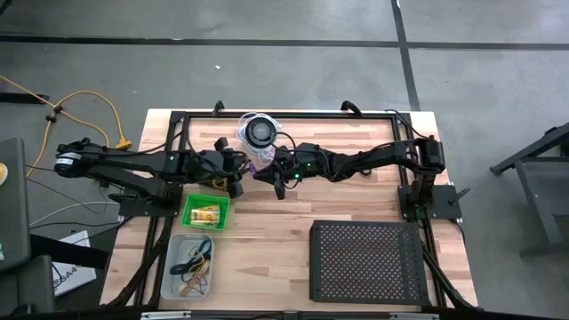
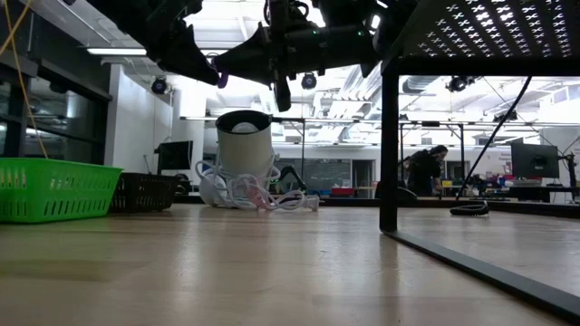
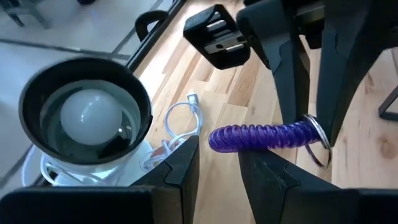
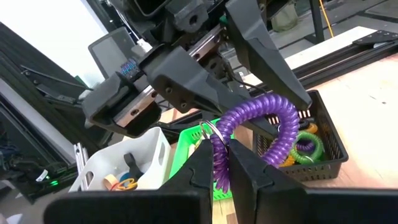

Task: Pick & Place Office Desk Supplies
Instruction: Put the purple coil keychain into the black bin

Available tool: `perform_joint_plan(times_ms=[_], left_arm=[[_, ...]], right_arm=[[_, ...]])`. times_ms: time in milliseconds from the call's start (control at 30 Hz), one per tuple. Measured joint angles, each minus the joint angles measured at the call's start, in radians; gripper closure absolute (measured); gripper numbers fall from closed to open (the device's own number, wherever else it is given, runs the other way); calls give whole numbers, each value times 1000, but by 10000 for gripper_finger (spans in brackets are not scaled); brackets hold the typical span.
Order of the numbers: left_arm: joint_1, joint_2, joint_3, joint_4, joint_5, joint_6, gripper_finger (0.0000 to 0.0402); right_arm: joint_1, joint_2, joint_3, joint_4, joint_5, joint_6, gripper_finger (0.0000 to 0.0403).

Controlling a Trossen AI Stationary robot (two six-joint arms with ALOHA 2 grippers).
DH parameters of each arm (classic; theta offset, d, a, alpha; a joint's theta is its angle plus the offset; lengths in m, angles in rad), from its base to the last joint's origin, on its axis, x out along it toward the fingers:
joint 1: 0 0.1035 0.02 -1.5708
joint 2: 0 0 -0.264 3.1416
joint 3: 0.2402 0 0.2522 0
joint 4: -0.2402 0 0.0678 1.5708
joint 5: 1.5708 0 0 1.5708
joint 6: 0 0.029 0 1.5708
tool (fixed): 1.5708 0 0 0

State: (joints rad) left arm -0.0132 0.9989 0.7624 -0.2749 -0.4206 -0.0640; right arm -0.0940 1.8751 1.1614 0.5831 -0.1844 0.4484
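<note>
Right wrist view shows my right gripper (image 4: 221, 163) pinching a purple coil keychain (image 4: 261, 127) just under its metal ring, held aloft mid-worktop. The left gripper (image 3: 219, 155) stands spread around the coil's far end, apparently for a handover. This view reveals the black basket (image 4: 323, 134) behind, already holding similar coils; the high view mostly hides them.

Purple coiled cord (image 4: 268, 127) with a metal key ring (image 4: 210, 132) is hanging in the air above the worktop, curving in an arch, its ring end being pinched between the right pincer (image 4: 222, 163) fingers.
</note>
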Motion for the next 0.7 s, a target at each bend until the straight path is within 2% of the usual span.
perform_joint_plan(times_ms=[267,700], left_arm=[[0,0,0,102,2,78,295],[0,0,0,47,3,98,295]], right_arm=[[0,0,0,4,1,0,382],[1,-1,-1,10,-1,0,382]])
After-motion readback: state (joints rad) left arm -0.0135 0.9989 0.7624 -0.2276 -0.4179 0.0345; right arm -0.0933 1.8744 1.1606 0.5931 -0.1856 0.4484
